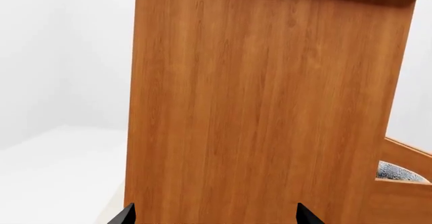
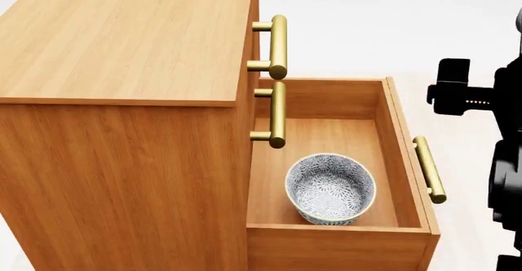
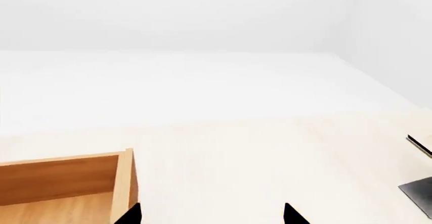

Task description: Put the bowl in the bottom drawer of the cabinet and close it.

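The bowl (image 2: 330, 188), white-grey with a dark floral pattern, stands upright inside the bottom drawer (image 2: 406, 161), which is pulled far out of the cabinet (image 2: 122, 38). A sliver of the bowl (image 1: 397, 173) also shows in the left wrist view. My left gripper (image 1: 216, 216) is open and empty, facing the cabinet's side panel (image 1: 263, 107). My right gripper (image 3: 212, 215) is open and empty too, over pale floor beside the drawer's corner (image 3: 125, 183). In the head view only the right arm (image 2: 497, 118) shows, to the right of the drawer's brass handle (image 2: 429, 169).
The two upper drawers are shut, and their brass handles (image 2: 279, 44) (image 2: 277, 115) jut out over the open drawer's inner end. Pale floor surrounds the cabinet. A dark flat object (image 3: 418, 188) lies at the edge of the right wrist view.
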Tool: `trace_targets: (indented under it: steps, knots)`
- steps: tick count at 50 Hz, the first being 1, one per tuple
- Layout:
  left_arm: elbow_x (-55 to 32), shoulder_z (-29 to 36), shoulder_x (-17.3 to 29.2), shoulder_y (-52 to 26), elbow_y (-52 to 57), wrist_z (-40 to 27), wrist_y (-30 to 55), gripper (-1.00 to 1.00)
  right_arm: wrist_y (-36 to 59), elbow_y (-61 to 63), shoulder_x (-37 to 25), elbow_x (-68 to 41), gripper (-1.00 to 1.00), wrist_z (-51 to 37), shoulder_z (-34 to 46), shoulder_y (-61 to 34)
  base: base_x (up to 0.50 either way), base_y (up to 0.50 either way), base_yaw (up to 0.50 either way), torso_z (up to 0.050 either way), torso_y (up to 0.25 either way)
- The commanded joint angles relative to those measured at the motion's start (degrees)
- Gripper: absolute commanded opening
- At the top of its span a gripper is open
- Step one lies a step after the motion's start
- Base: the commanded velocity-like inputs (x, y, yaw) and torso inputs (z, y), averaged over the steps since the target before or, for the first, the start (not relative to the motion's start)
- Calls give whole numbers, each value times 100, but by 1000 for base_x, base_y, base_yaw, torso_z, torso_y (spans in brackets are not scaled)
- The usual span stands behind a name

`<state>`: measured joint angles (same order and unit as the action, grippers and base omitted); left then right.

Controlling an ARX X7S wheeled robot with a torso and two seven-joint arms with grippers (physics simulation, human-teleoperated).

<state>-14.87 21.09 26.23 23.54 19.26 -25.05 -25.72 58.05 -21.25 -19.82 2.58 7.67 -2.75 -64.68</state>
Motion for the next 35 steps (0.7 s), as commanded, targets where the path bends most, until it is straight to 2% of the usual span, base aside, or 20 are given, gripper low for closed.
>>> trace_targets:
  steps: [1, 17, 35]
  knots:
    - [16, 17, -4, -24, -36, -9, -1, 100, 66, 907, -247, 4, 100, -152, -397, 694, 0, 0, 0, 0, 0]
    - [4, 20, 46, 5, 113, -68, 88, 100, -405, 1180, -338, -42, 100, -283, -861, 1590, 0, 0, 0, 0, 0]
    - [31, 35, 50, 0, 97, -91, 63, 100, -851, 1132, -307, -47, 100, -366, -1029, 2324, 0, 0, 0, 0, 0]
